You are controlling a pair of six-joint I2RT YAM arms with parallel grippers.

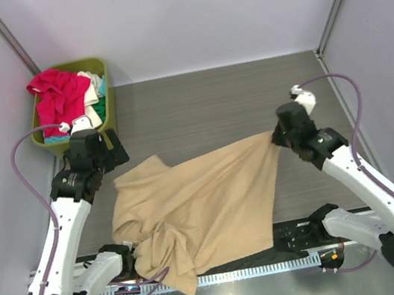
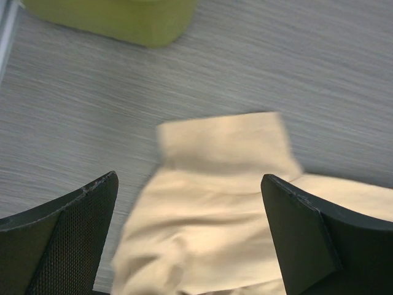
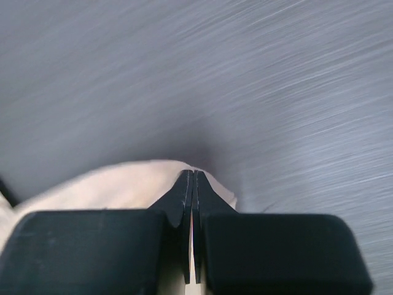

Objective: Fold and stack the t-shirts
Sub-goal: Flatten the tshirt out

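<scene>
A tan t-shirt (image 1: 199, 207) lies crumpled across the middle of the table, its lower part hanging over the near edge. My right gripper (image 1: 276, 136) is shut on the shirt's right corner and holds it stretched; the wrist view shows its fingers (image 3: 184, 196) pinched on tan cloth (image 3: 110, 184). My left gripper (image 1: 111, 156) is open, just left of and above the shirt's upper left sleeve (image 2: 221, 144); its fingers (image 2: 67, 233) straddle the cloth without touching it. Pink-red (image 1: 57, 91), cream (image 1: 92, 85) and teal shirts lie piled in the basket.
An olive-green basket (image 1: 100, 65) stands at the back left corner; it also shows in the left wrist view (image 2: 123, 21). Grey walls close in the table on the left, back and right. A metal rail (image 1: 277, 263) runs along the near edge.
</scene>
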